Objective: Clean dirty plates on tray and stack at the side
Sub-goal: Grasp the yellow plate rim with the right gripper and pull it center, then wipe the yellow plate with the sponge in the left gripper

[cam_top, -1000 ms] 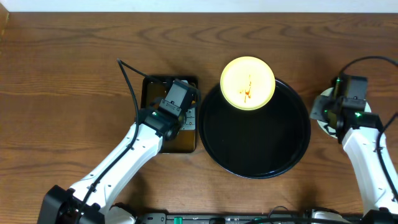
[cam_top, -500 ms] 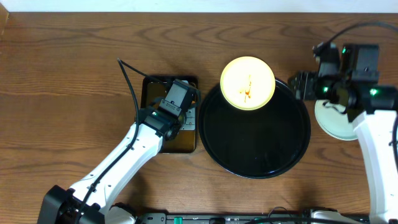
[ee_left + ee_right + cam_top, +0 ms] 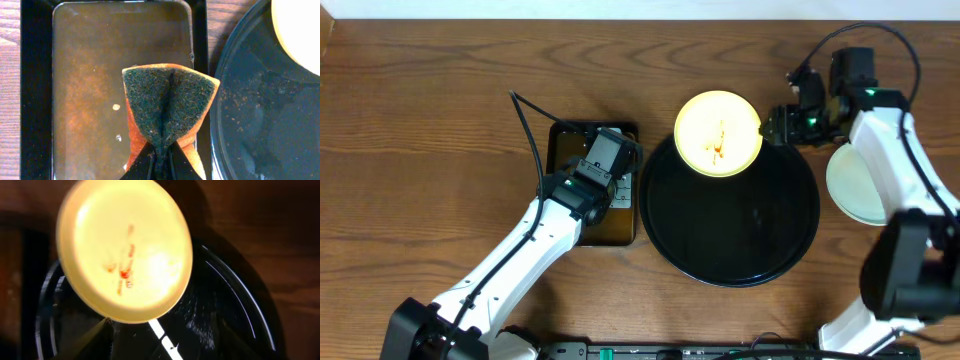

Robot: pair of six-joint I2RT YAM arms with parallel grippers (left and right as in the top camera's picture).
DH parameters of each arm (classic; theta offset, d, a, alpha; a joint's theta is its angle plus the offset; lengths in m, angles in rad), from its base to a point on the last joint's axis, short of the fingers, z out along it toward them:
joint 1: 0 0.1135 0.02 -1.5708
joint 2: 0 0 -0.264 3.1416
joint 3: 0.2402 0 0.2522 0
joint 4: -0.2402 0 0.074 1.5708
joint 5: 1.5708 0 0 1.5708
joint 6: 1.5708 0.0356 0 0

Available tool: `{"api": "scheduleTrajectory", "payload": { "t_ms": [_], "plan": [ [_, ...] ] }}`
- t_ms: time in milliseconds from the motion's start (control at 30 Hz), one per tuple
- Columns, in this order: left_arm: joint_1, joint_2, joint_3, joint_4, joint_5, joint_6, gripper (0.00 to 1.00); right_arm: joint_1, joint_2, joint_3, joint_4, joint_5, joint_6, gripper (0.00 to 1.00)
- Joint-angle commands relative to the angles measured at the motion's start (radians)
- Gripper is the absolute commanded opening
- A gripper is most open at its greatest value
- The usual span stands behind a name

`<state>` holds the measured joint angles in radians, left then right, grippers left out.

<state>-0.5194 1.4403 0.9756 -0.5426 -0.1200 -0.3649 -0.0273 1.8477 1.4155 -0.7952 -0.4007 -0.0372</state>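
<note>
The pale yellow plate point(image 3: 718, 133) with a reddish smear rests tilted on the far rim of the black tray point(image 3: 740, 230). My right gripper point(image 3: 772, 127) is open just right of the plate's edge. In the right wrist view the plate point(image 3: 125, 250) fills the upper left above the tray point(image 3: 225, 305), and the spread fingers point(image 3: 160, 347) hold nothing. A mint-white plate point(image 3: 858, 188) lies on the table right of the tray. My left gripper point(image 3: 620, 190) is shut on the orange and green sponge point(image 3: 167, 100) over the pan.
The rectangular dark pan point(image 3: 565, 150) holding brownish water point(image 3: 90, 75) sits left of the tray, close to the tray's rim point(image 3: 260, 115). A black cable point(image 3: 525, 130) runs beside the pan. Bare wooden table point(image 3: 420, 120) lies to the left and far side.
My right arm has swung from over the mint-white plate at the right to the yellow plate's right edge. The left arm and the sponge have not moved.
</note>
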Motion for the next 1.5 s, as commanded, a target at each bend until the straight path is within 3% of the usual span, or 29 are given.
{"api": "scheduleTrajectory", "payload": {
  "t_ms": [0, 267, 400, 533, 633, 867, 1067, 1300, 1467],
  "plan": [
    [0.004, -0.003, -0.003, 0.001, -0.027, 0.013, 0.08, 0.008, 0.102, 0.008, 0.048, -0.025, -0.015, 0.56],
    [0.004, -0.003, -0.003, 0.001, -0.027, 0.013, 0.08, 0.008, 0.220, 0.008, 0.127, -0.035, -0.001, 0.40],
    [0.004, -0.003, -0.003, 0.002, -0.027, 0.013, 0.08, 0.009, 0.246, 0.008, 0.157, -0.043, -0.001, 0.24],
    [0.004, -0.003, -0.003, 0.001, -0.027, 0.013, 0.08, 0.010, 0.257, 0.008, 0.164, -0.072, -0.002, 0.17],
    [0.004, -0.003, -0.003, 0.001, -0.027, 0.013, 0.08, 0.012, 0.261, 0.005, 0.154, -0.077, -0.005, 0.06],
    [0.004, -0.003, -0.003, 0.001, -0.027, 0.013, 0.08, 0.028, 0.260, 0.002, 0.065, -0.102, -0.047, 0.01],
    [0.004, -0.003, -0.003, 0.009, -0.016, 0.013, 0.08, 0.029, 0.253, 0.002, -0.107, -0.105, -0.047, 0.01],
    [0.000, -0.003, -0.003, 0.167, 0.196, 0.006, 0.08, 0.084, 0.237, -0.003, -0.244, -0.076, -0.007, 0.01],
    [-0.051, 0.005, -0.003, 0.272, 0.233, -0.014, 0.08, 0.140, 0.237, -0.005, -0.245, -0.016, 0.013, 0.01]
  ]
}}
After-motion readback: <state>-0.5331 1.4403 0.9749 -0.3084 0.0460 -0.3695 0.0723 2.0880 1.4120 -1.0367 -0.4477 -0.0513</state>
